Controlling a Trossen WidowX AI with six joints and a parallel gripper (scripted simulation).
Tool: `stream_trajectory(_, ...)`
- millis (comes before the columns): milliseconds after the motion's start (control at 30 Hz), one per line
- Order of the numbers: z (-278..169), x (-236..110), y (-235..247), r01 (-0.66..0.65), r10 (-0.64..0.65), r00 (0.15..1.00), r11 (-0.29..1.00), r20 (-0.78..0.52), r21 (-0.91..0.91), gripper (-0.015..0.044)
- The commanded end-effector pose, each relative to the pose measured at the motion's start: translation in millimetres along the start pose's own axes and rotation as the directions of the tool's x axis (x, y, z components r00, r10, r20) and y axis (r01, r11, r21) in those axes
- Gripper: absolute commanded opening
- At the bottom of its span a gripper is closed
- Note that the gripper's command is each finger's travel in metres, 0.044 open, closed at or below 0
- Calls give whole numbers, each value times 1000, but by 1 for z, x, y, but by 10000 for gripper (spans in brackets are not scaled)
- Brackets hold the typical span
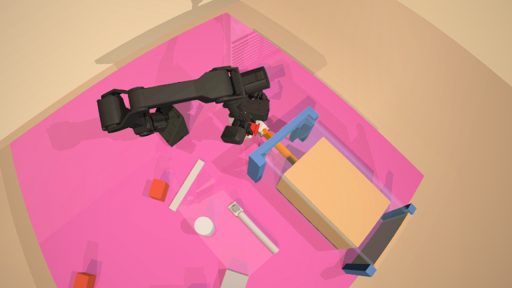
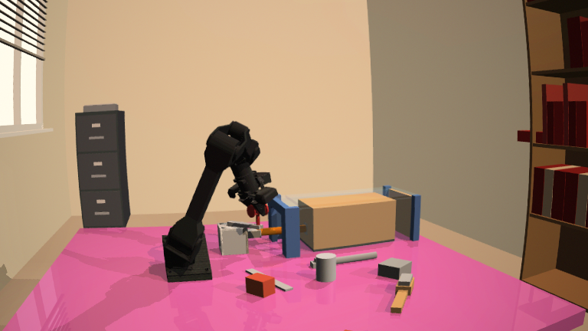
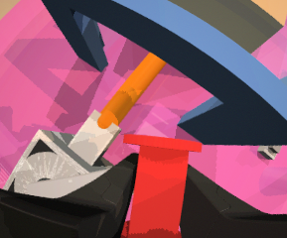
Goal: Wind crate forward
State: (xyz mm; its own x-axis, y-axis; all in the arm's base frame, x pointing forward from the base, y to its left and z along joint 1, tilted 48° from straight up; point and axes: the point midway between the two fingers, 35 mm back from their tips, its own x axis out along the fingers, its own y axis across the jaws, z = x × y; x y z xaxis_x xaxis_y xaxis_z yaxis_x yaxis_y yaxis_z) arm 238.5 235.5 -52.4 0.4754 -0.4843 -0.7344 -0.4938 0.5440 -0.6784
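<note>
Gripper (image 3: 158, 225) clamped on the red handle (image 3: 158, 178); dark fingers press it from both sides. The handle's flat flange faces away from the wrist.

Landmark: the winch (image 2: 233, 237), a pale grey box on the pink bench (image 2: 129, 293). Gripper and handle hang just above the winch, on the side facing the frame. In the wrist view the winch's ribbed round top (image 3: 47, 167) sits left of the handle. Whether the handle's key is in the hole cannot be told.

An orange strap (image 1: 281, 149) runs from the winch, through the blue frame (image 1: 260, 162), to the tan crate (image 1: 336, 190). The crate sits flat beyond the frame; from the side, a gap shows between its front and the frame posts.

On the near side of the winch: a red block (image 2: 259, 285) beside a grey strip (image 2: 277, 285), a mallet (image 2: 325, 267), a grey block (image 2: 393, 267).
</note>
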Motion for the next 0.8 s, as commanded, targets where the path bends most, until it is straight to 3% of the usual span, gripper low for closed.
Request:
stream_trajectory(0, 11, 6, 6, -4, 4, 1000, 1000, 8, 13, 0)
stream_trajectory(767, 36, 16, 28, -5, 5, 1000, 1000, 10, 15, 0)
